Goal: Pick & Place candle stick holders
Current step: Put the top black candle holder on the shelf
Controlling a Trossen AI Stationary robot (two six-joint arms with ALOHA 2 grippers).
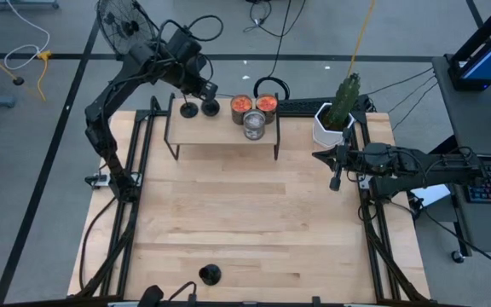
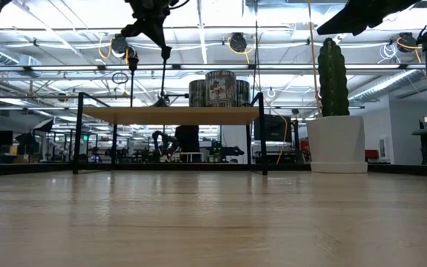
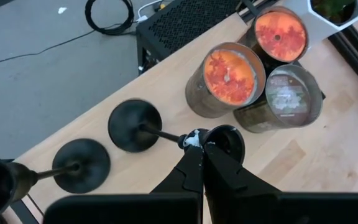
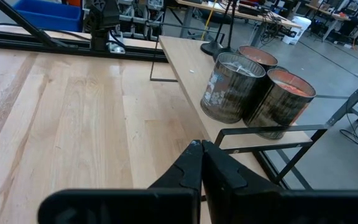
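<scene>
At the worktop's near edge the last candle stick holder [image 1: 210, 275] stands upright, well apart from both arms, while your left pincer [image 3: 199, 144], fingers together, hovers over the two on the shelf [image 1: 220, 130]; the right pincer [image 1: 335, 180], fingers together, waits nearer.

My left arm reaches up and across to the table's far left, its gripper [image 3: 199, 149] pinched shut, pointing down. My right arm is held up high along the right edge, its gripper [image 4: 201, 155] shut too.
</scene>
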